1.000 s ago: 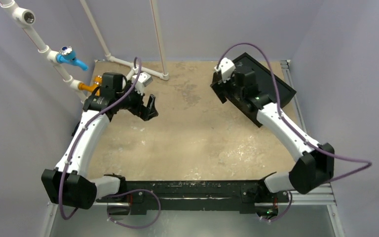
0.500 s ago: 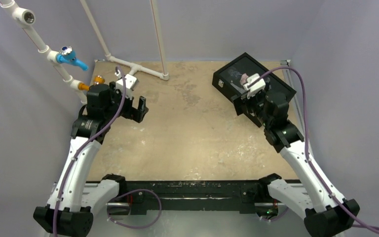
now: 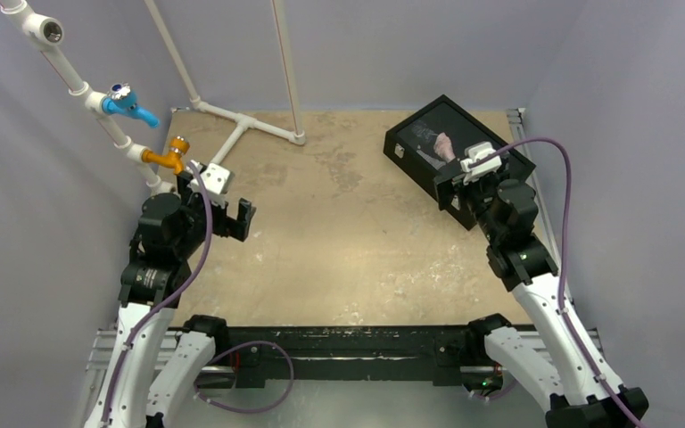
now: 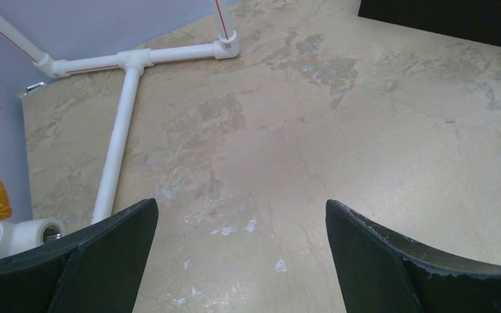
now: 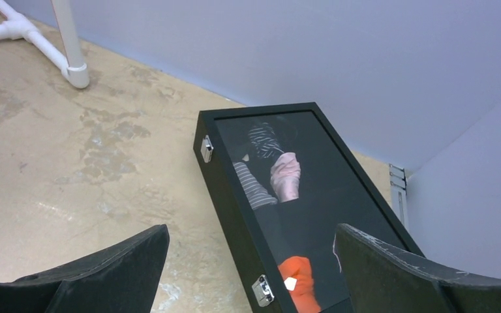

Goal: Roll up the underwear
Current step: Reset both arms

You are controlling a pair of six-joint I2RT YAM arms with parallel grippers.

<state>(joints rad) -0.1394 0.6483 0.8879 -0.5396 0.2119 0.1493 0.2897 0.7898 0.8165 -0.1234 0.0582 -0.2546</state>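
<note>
The underwear [image 5: 286, 176] shows as a small pale pink bundle inside the black box [image 5: 235, 195] at the back right; in the top view the underwear [image 3: 443, 143] lies toward the box's far half. My right gripper [image 5: 251, 228] hangs open and empty above the box's near corner, short of the pink bundle; from above, the right gripper [image 3: 453, 189] sits over the box's near edge. At the left, my left gripper [image 4: 240, 203] is open over bare table with nothing between its fingers, and the top view shows the left gripper [image 3: 232, 221] well away from the box.
In the box a grey-striped roll [image 5: 253, 186] lies beside the pink bundle, and an orange roll [image 5: 300, 280] is at the near end. Metal latches [image 5: 261, 290] are on the box's side. White pipework [image 4: 121, 140] lies at the back left, with an orange valve [image 3: 172, 155].
Both arms have risen a little. The right arm has shifted a little to the right over the black box. Both grippers stay open.
</note>
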